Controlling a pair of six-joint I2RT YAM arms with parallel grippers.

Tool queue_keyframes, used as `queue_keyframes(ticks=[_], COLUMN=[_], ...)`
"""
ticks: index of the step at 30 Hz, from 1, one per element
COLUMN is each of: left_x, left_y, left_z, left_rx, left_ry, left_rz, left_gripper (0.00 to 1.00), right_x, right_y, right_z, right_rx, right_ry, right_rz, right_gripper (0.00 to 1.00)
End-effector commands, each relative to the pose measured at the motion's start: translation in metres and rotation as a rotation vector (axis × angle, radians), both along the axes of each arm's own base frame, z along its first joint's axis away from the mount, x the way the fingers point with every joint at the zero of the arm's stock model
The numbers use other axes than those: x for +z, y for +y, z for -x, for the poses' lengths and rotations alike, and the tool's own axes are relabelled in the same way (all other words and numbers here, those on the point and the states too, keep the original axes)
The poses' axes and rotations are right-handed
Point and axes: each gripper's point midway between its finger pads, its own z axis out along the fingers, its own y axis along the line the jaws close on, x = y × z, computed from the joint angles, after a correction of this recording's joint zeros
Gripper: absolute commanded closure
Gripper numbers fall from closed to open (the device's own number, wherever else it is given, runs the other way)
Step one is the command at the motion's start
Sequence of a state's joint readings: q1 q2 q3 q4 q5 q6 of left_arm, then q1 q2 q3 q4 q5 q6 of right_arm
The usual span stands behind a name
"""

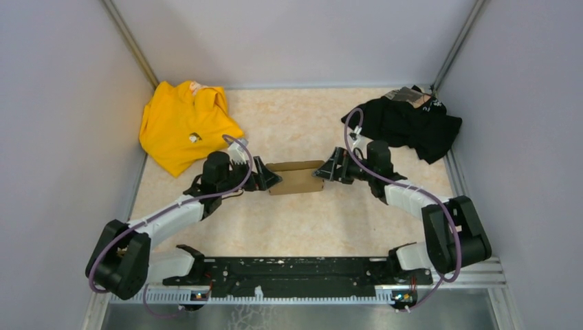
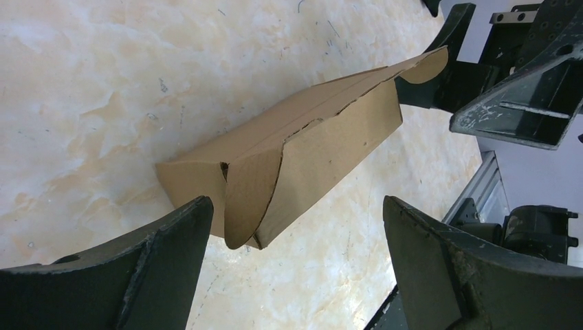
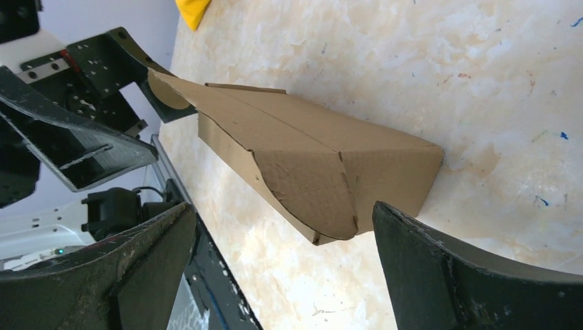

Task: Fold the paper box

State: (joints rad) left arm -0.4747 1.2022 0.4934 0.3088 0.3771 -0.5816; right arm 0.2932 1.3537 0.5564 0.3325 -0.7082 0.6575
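Marbled beige table (image 1: 295,220) fills the walled cell, with a yellow garment (image 1: 182,124) heaped upper left and a black garment (image 1: 412,124) upper right of the top view. At centre frame lies the paper box (image 1: 295,177), partly formed, its end flaps loose. Your left gripper (image 1: 271,180) and right gripper (image 1: 324,172) face its two ends, jaws spread wide, gripping nothing. You would likely do best to steady one end squarely while tucking the rounded flap (image 2: 251,192) at the other.
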Motion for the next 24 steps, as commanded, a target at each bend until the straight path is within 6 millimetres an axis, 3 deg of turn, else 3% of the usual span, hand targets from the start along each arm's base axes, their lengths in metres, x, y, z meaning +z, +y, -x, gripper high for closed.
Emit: queue_keyframes(ticks=[1, 9, 15, 18, 24], left_x=[0.024, 0.055, 0.058, 0.058, 0.054], left_y=[-0.003, 0.008, 0.032, 0.038, 0.038], left_z=[-0.009, 0.006, -0.005, -0.014, -0.021], left_rx=[-0.005, -0.035, 0.056, 0.077, 0.066], left_ry=[-0.071, -0.114, -0.096, -0.085, -0.069], left_rz=[-0.005, -0.062, -0.219, -0.285, -0.334], left_gripper=[0.01, 0.01, 0.01, 0.01, 0.05], right_x=[0.014, 0.021, 0.041, 0.044, 0.042], right_y=[0.000, -0.032, -0.057, -0.059, -0.050], right_z=[-0.012, -0.012, -0.024, -0.028, -0.029], right_rx=[0.008, -0.001, -0.052, -0.055, -0.017], right_ry=[-0.092, -0.180, -0.262, -0.281, -0.327], right_rz=[0.029, 0.310, 0.478, 0.514, 0.601], right_gripper=[0.01, 0.02, 0.16, 0.28, 0.38])
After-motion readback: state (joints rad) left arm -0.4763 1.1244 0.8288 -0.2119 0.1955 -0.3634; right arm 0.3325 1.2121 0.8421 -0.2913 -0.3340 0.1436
